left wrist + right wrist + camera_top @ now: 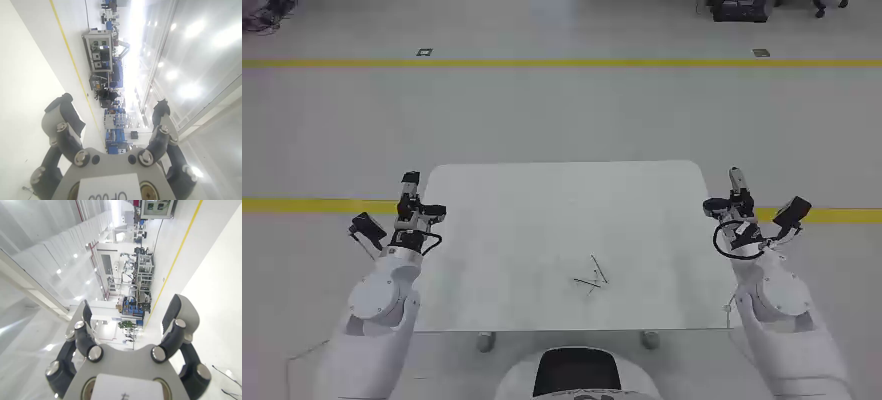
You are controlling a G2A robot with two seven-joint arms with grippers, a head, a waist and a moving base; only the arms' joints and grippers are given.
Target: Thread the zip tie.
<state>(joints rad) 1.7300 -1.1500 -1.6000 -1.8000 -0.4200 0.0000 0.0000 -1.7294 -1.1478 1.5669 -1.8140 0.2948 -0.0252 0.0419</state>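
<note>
**Zip ties (592,275) lie untouched on white tabletop (542,200)**

A few thin, dark zip ties lie loosely crossed on the plain white tabletop. They are between the left tool (410,180) and the right tool (736,178), nearer the right one and back from both, toward the robot's side of the surface. Each tool sits just off a side edge of the tabletop, spread wide and holding nothing. The left wrist view shows its dark pads (73,115) well apart, as does the right wrist view with its ribbed fingers (170,311). Ahead of the tools, a pale glossy floor (562,110) carries two yellow lines (562,63). Farther off, the hall holds framed machine cabinets (98,51), blue racks (115,136) and a potted plant (127,325).
</note>
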